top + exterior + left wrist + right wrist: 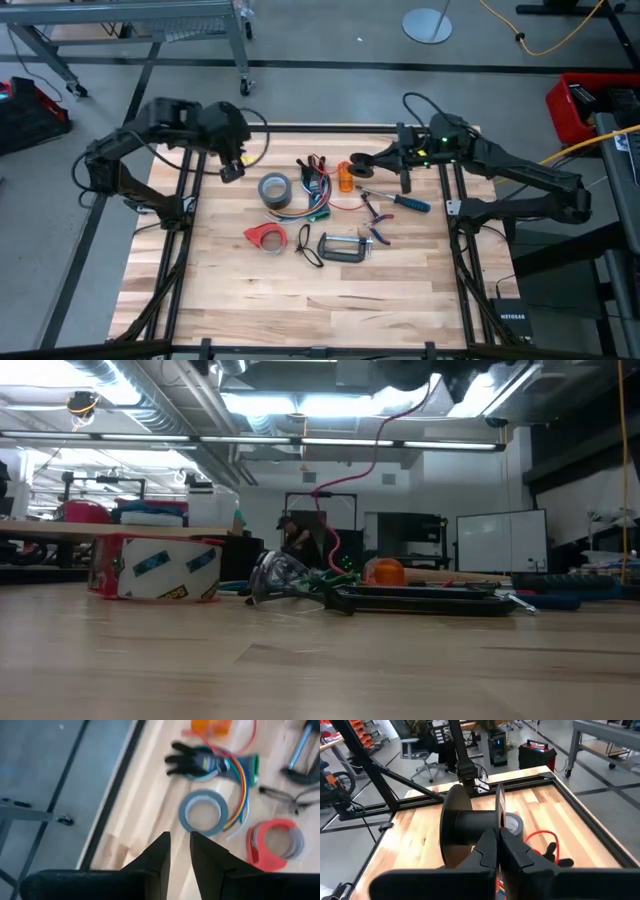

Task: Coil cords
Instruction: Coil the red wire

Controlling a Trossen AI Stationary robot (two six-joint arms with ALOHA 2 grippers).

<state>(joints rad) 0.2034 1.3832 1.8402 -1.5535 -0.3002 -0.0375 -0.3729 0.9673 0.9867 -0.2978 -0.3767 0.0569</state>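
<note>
The cords [312, 195], thin red, green, blue and orange wires, lie in a loose bunch on the table's far middle, partly under a grey tape roll [204, 812]. My left gripper [180, 851] hovers over the far left of the table, pointing down toward the roll. Its fingers stand a narrow gap apart with nothing between them. My right gripper [498, 834] is above the far right of the table [392, 160], shut on a black spool [470, 825] with two round flanges. My right gripper pinches the spool's near flange [499, 807], a thin disc seen edge-on, between its two fingers at the rim. The fingers come nearly level from the table's right side. The spool's barrel sticks out sideways from the hold, and the spool is clear of the table.
A red tape dispenser [265, 236], a C-clamp [343, 248], pliers [378, 215], a blue-handled screwdriver [410, 203] and an orange object [345, 178] lie around the cords. Bare wood [300, 310] fills the near half. A black frame rail [300, 128] borders the table.
</note>
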